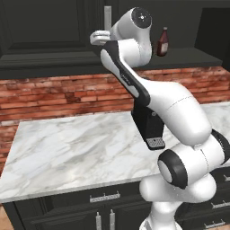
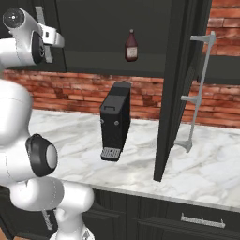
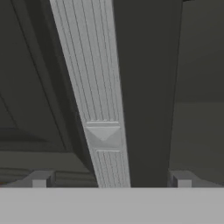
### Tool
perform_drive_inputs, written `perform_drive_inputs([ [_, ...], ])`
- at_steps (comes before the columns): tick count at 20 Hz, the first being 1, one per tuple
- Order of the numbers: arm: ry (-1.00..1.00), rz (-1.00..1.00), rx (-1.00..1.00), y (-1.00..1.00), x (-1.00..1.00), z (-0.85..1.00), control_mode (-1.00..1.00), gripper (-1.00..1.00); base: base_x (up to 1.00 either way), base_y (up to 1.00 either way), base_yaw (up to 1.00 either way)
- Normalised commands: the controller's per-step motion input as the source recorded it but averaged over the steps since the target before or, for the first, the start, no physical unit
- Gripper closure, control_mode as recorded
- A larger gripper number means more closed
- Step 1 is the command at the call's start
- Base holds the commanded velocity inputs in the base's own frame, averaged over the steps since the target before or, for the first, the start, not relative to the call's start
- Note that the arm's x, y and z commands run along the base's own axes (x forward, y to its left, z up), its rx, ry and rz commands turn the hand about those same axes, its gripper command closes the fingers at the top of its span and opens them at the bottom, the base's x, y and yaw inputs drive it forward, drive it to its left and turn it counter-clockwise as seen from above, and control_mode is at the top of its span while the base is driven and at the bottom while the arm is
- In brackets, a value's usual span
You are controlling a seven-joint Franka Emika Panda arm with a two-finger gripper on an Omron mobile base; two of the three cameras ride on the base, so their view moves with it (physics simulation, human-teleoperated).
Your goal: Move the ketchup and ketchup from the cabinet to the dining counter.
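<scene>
White arm raised to the black panelled cabinet (image 2: 117, 33) above a grey-veined marble worktop (image 1: 67, 148).

The 2-finger gripper (image 3: 111, 179) stands released, its fingertips (image 3: 40, 179) spread either side of a long ribbed silver bar handle (image 3: 98, 109). 1 dark maroon squat ketchup bottle (image 2: 131, 46) stands upright at the front edge of the open cabinet shelf; a black box-shaped appliance (image 2: 115, 121) stands on the worktop below.

A red brick wall (image 1: 54, 92) stands behind the white veined marble worktop (image 1: 67, 148), with black lower drawers (image 2: 197, 220) underneath.
</scene>
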Motion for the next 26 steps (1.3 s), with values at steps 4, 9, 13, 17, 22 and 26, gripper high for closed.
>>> perform_drive_inputs([
  [4, 0.00, 0.00, 0.00, 0.02, 0.45, -0.07, -1.00, -1.00, 0.00, 0.00, 0.00],
  [9, 0.00, 0.00, 0.00, 0.08, 0.49, -0.07, -1.00, -1.00, 0.00, 0.00, 0.00],
  [13, 0.00, 0.00, 0.00, 0.15, 0.43, -0.03, -1.00, -1.00, 0.00, 0.00, 0.00],
  [17, 0.02, -0.04, 0.00, 0.20, 0.21, -0.07, -1.00, 1.00, 0.00, 0.00, 0.00],
  [22, 0.02, -0.06, 0.00, 0.10, 0.14, -0.18, -1.00, 1.00, 0.00, 0.00, 0.00],
  [26, 0.00, -0.01, 0.00, 0.23, 0.19, -0.18, -1.00, 1.00, 0.00, 0.00, 0.00],
])
